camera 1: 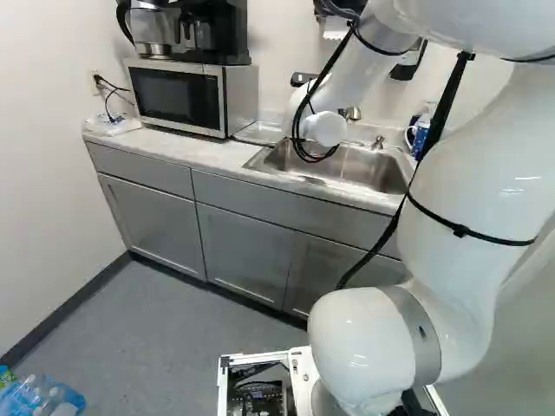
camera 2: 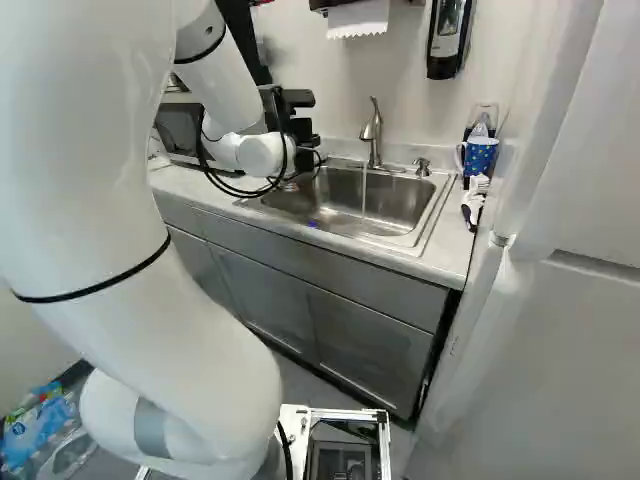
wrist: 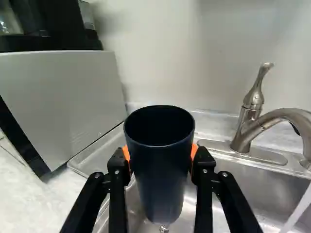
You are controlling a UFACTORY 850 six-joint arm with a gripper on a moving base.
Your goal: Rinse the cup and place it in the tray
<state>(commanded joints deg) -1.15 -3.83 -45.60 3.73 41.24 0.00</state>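
Tray, shallow and pale, is set beside the stainless-steel sink. Tall, dark-blue cup is gripped upright between the jaws over the sink, apart from the clear water stream. Rinsing judged in hand; next, mouth to be brought under flow, curved brushed-metal faucet kept untouched.

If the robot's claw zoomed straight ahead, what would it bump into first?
Probably the wall behind the sink, with the cup in the claw touching first. It might hit the sink's back edge instead; depth is hard to judge.
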